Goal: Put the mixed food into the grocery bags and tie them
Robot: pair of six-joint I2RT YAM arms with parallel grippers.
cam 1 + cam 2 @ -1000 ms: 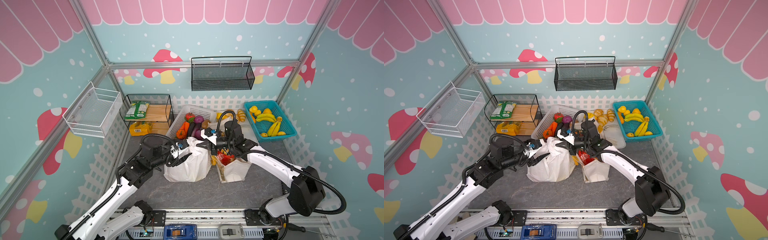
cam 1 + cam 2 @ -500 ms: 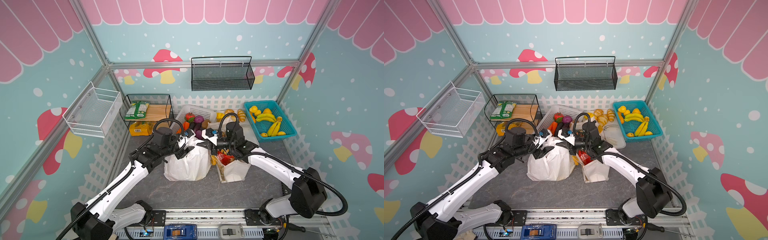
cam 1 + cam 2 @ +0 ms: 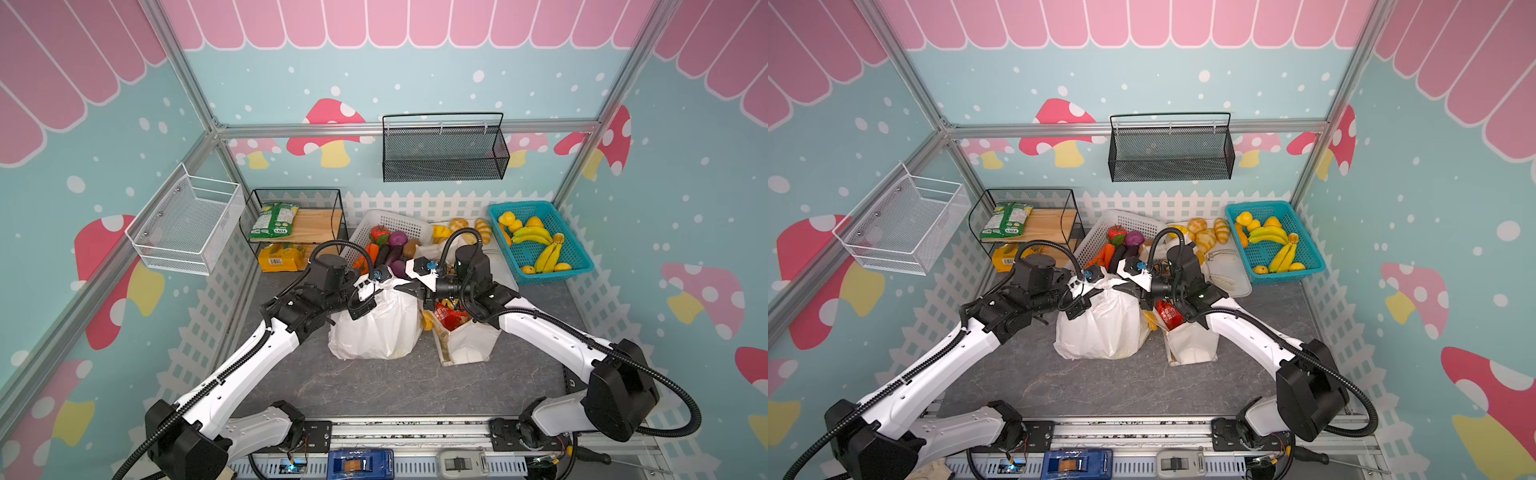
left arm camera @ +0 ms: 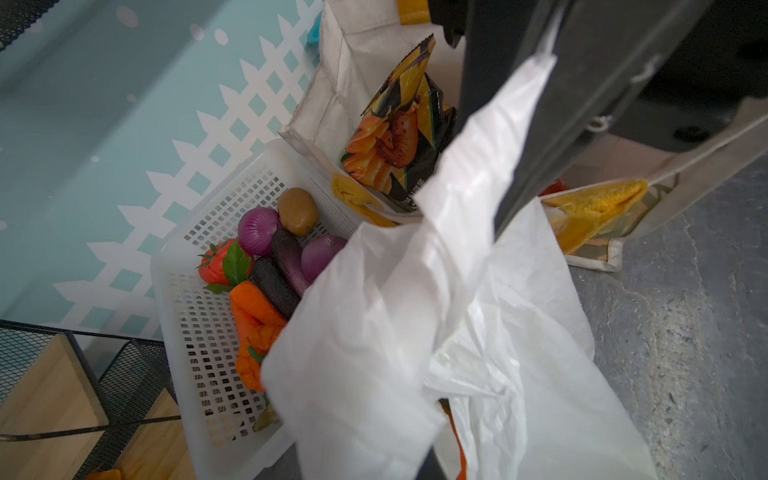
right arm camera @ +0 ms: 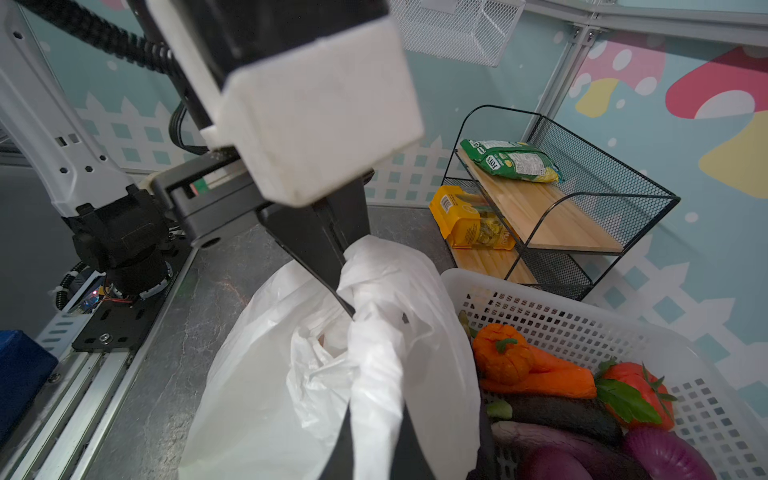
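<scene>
1. L gripper (image 3: 384,286): jaws closed tight on one handle (image 5: 374,266) of the bag (image 3: 374,328). R wrist view shows the plastic bunched at its tips.
2. R gripper (image 3: 402,287): closed on the other handle (image 4: 478,145). In the L wrist view that strip runs taut up into its dark jaws.
3. Both grippers sit tip to tip just above the bag's top in both top views, w/ the handles raised & close together.
4. Bag: stands bulging on the grey table (image 3: 374,390), mid-scene, just L of the tote (image 3: 469,345). Touching or not, can't tell.
5. Bag mouth is partly open betw. the handles. An orange item (image 4: 457,444) shows inside, can't tell what.
6. Tote: upright, open top, below the R arm's wrist. Red packet (image 3: 451,318) sticks out of it. Yellow-dark packet (image 4: 399,137) stands in it too, on the side nearer the white basket (image 3: 399,222).
7. White basket, behind the bag, holds veg (image 4: 274,266).
8. Teal basket (image 3: 579,266), back R: bananas (image 3: 546,255) & round yellow fruit (image 3: 508,217).
9. Rack (image 3: 297,190), back L: green packet (image 3: 274,218) on the top shelf.
</scene>
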